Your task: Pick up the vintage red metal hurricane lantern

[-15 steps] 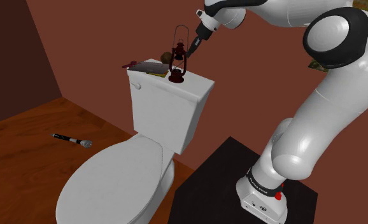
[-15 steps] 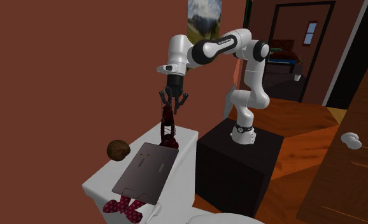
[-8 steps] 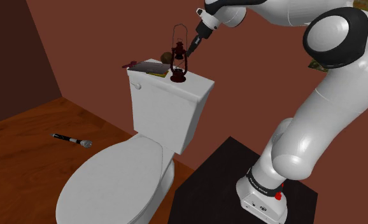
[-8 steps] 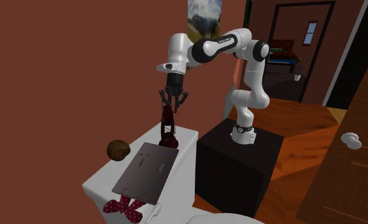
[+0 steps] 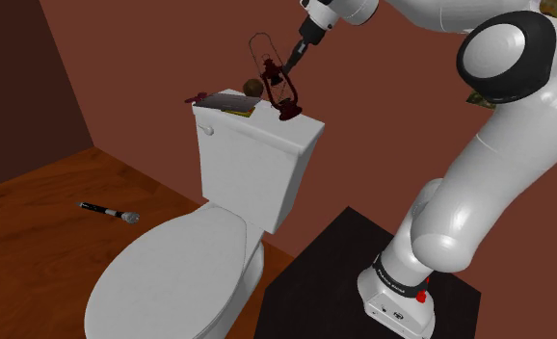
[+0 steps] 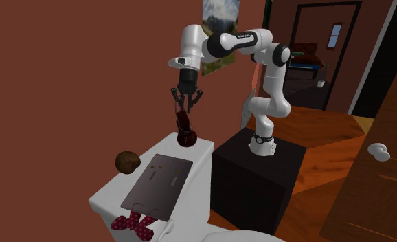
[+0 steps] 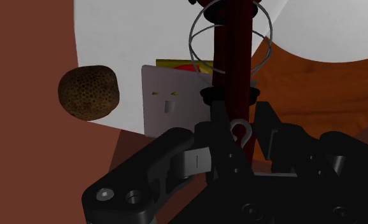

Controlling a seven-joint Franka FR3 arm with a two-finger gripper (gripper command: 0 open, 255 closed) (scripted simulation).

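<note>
Lantern (image 5: 278, 89), dark red, pinched near its top by the jaws, tilts toward 11 o'clock in the shoulder view, base at toilet tank lid (image 5: 267, 121).

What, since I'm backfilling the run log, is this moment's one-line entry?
phase: grasp | pincer: shut on dark red lantern top | lantern: tilted, base near toilet tank lid | lift-off: cannot tell
</note>
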